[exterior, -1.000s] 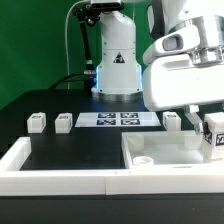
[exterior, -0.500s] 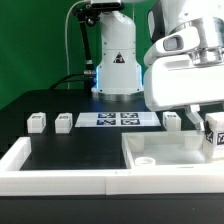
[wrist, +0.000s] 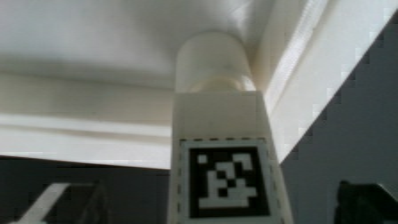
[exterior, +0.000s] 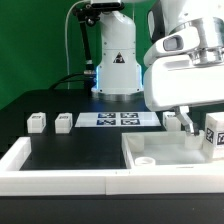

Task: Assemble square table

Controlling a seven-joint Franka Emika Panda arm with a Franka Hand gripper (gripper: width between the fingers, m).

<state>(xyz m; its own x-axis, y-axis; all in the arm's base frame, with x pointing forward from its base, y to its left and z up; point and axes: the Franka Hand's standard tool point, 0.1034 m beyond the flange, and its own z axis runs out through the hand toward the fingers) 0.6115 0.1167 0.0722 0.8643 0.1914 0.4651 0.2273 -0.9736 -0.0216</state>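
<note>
Square table leg (wrist: 224, 150) sits between the two fingers of the hand (wrist: 210, 205), tag side facing the wrist camera. The hand is spread. One dark finger (wrist: 54, 203) stands off to one side of the leg and the other to the opposite side, with a clear gap on both, so nothing is pinched. The leg's rounded far end meets the white slab (wrist: 89, 60) close to one of its edges. The pictures do not show whether it is seated there.

In the exterior view the same leg (exterior: 215, 137) shows at the exterior view's right edge, over the far right part of the slab (exterior: 175, 150), with one thin finger (exterior: 187, 122) just beside it and apart from it. The slab lies flat on the dark surface (exterior: 70, 150), and a round socket (exterior: 145, 158) is visible near its front left corner. A long white wall (exterior: 60, 180) runs along the front of the surface and up the exterior view's left, and the slab rests against it.

Farther back, three loose legs lie in a row: one (exterior: 37, 122) and a second (exterior: 64, 121) on the left, and a third (exterior: 172, 119) just behind the slab. The marker board (exterior: 120, 119) lies between the second and third. The white arm (exterior: 185, 60) fills the upper right and its base (exterior: 115, 65) stands behind the board.
</note>
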